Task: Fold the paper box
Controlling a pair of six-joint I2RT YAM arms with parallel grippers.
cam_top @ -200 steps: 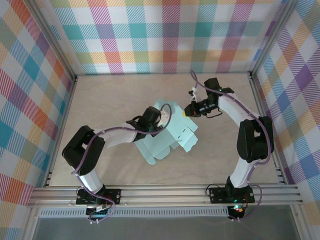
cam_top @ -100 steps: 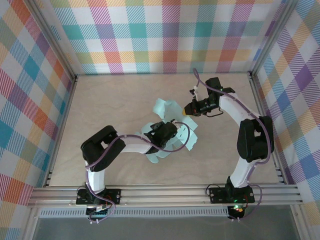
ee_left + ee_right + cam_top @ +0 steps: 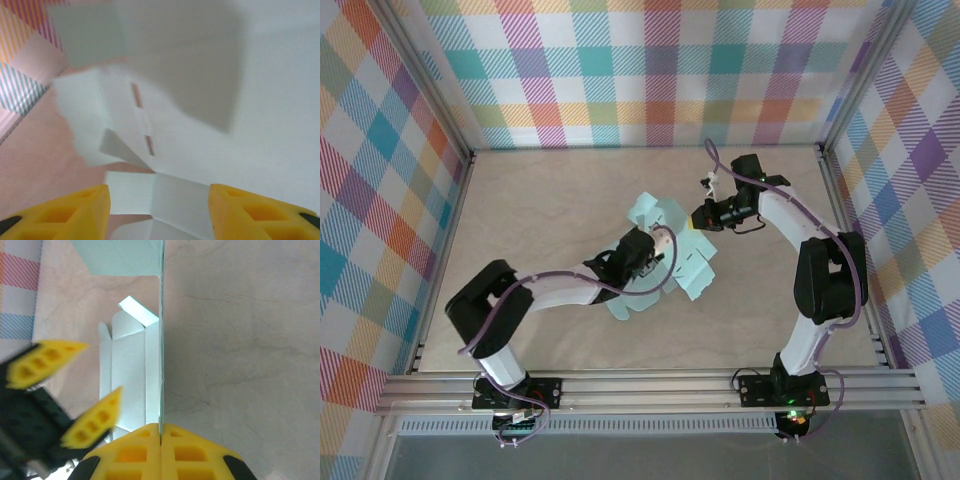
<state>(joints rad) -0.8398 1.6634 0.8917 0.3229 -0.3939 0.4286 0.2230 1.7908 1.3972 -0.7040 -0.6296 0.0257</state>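
Paper box [image 3: 692, 272]: a pale mint card blank, partly folded, lying near the centre of the table [image 3: 540, 200] between the two arms, with rounded flaps at its near left end. Right gripper [image 3: 696, 221]: at the far right edge of the blank; in the right wrist view its yellow fingers [image 3: 135, 450] are pressed together on the thin edge of an upright card panel [image 3: 161, 340], which runs straight up from the pinch. Left gripper [image 3: 657, 262]: over the near left part of the blank. In the left wrist view its fingers [image 3: 65, 212] stand well apart, with a card flap [image 3: 165, 200] lying in the gap between them and not clamped; it has hold of nothing. From the right wrist, the left gripper [image 3: 102, 367] likewise shows parted fingers beside the flat panels [image 3: 127, 375]
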